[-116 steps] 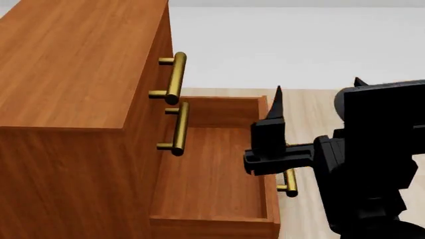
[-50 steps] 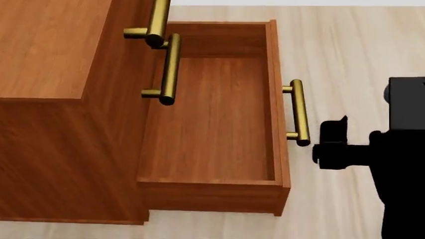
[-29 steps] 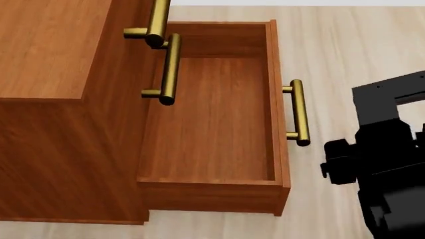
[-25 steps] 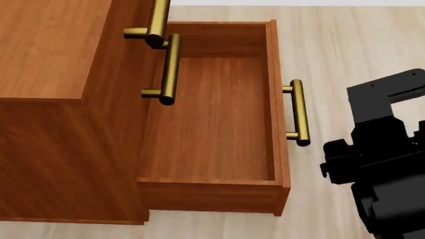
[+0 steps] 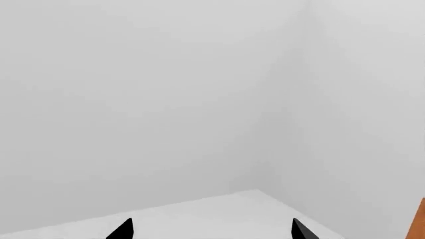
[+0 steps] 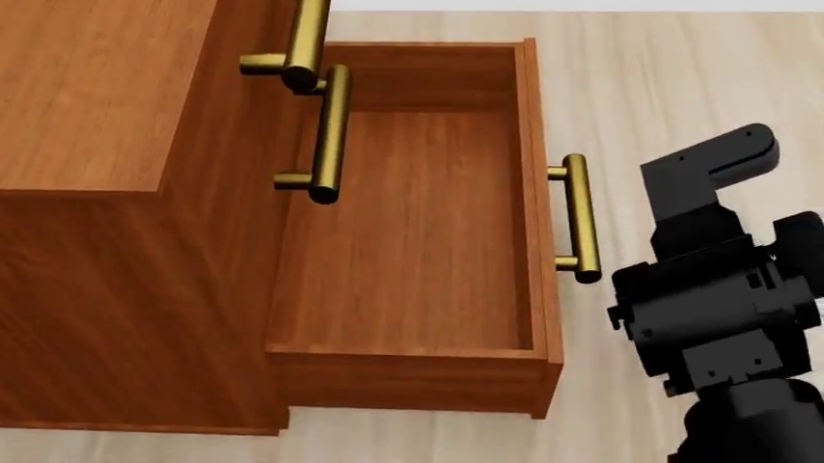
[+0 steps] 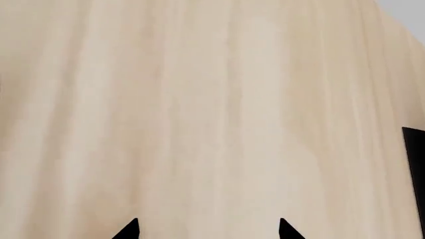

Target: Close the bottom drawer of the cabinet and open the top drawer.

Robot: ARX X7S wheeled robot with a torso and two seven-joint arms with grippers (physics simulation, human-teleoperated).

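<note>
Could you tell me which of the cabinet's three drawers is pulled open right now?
The bottom drawer: it juts out with its bare inside showing, its handle nearest the right arm. The top and middle drawers sit shut against the cabinet.

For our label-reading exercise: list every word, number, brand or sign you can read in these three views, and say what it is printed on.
None: no readable text in any view.
The cabinet, the bottom drawer and its brass handles are unmarked.
The right arm shows no lettering.
The floor and the walls are blank.
</note>
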